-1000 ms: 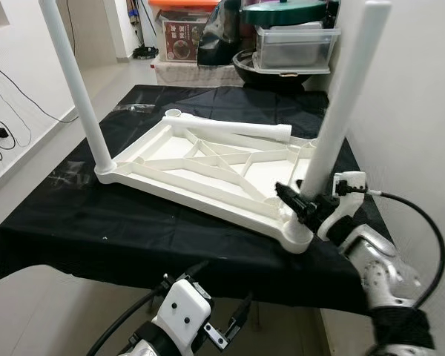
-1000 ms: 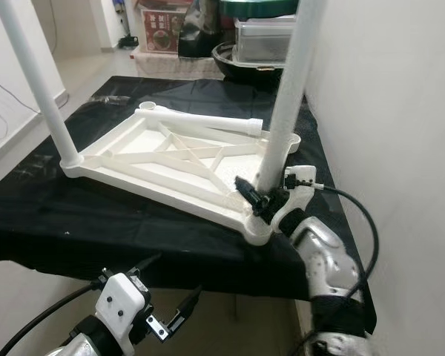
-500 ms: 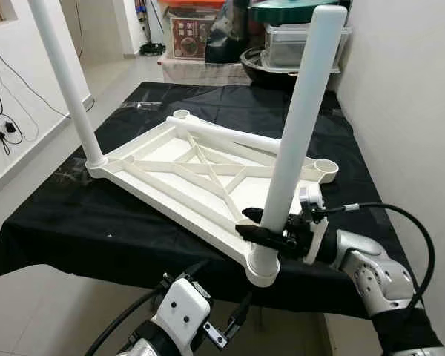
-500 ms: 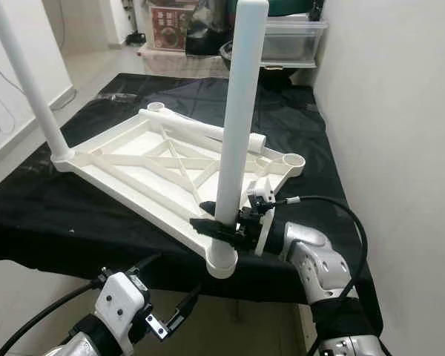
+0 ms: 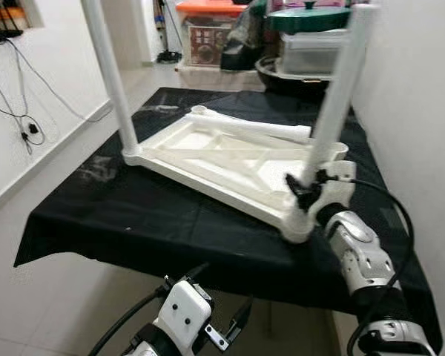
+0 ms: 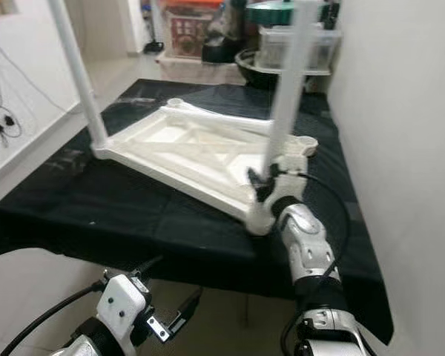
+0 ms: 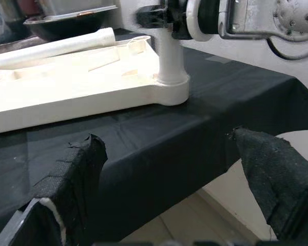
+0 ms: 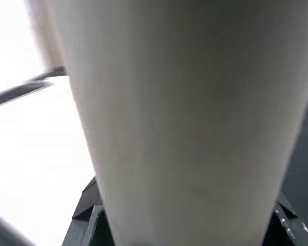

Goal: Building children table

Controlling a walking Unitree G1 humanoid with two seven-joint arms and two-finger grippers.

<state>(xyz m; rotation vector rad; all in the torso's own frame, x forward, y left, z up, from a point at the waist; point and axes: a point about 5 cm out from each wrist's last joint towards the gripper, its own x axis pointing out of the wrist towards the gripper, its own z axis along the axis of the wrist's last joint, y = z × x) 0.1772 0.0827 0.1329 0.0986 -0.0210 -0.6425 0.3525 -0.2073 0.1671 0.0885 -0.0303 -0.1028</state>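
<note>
**Right pincer closed on the near right leg of the upturned children's table**

A white plastic children's table lies upside down on a tabletop covered in black cloth, its ribbed underside facing up. Two white legs stand upright in its corner sockets: one at the left corner and one at the near right corner. A third leg lies loose across the far side of the underside.

The right pincer is closed around the near right leg just above its socket, black fingers clamped on either side of the tube. In the right wrist view that leg sits between the fingers, very close to the camera.

The left pincer hangs low in front of the near edge of the tabletop, fingers spread wide and holding nothing.

Beyond the far end of the tabletop are storage boxes and a dark bowl.
</note>
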